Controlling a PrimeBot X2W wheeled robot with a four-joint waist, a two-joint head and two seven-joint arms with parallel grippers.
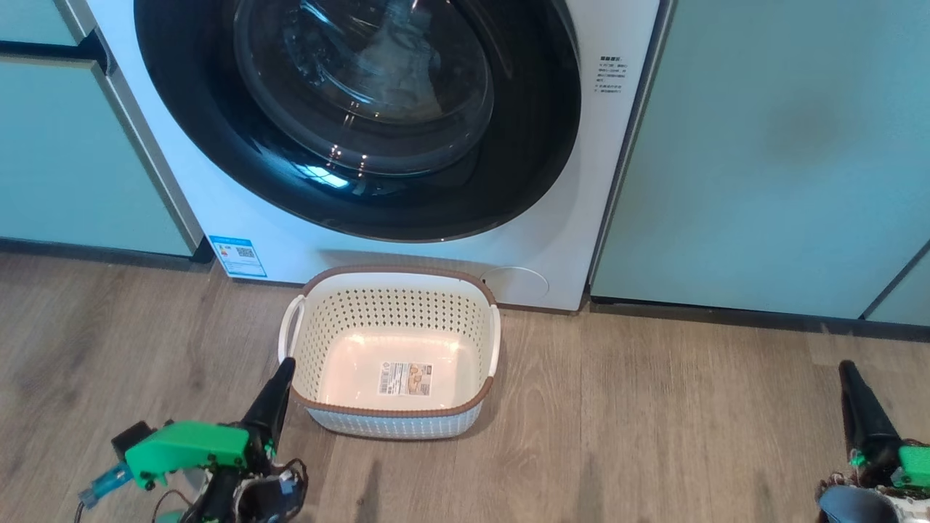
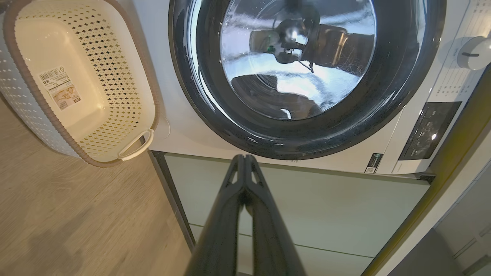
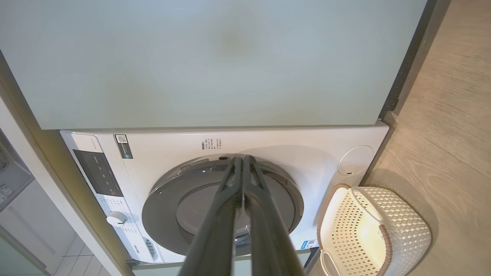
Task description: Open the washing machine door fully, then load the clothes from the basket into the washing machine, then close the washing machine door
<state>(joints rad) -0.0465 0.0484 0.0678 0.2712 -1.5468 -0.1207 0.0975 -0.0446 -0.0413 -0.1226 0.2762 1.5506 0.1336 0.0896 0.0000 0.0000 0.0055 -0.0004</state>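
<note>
- The washing machine door point(image 1: 363, 87) is sitting closed against the front of the washing machine point(image 1: 567, 218). Its black rim is filling the upper middle of the head view, and its glass centre is reflecting the room.
- The basket point(image 1: 396, 271) is standing upright on the floor point(image 1: 654, 421) at 6 o'clock from the door, just in front of the machine's base. Its bare bottom is showing, with a label point(image 1: 405, 379) lying at the centre.
- A blue sticker point(image 1: 237, 256) is showing on the machine's front at 10 o'clock from the basket.
- The left gripper point(image 1: 285, 365) is hovering at 8 o'clock from the basket, its tip overlapping the rim's near left corner in the head view; whether it is touching cannot be told. Its two dark fingers point(image 2: 220, 230) are pressing together, holding nothing.
- The right gripper point(image 1: 846, 367) is hanging at 3 o'clock from the basket, well apart from it, with its fingers likewise pressing together on nothing.
- Pale green cabinets point(image 1: 763, 145) are flanking the machine at 9 and 3 o'clock.
</note>
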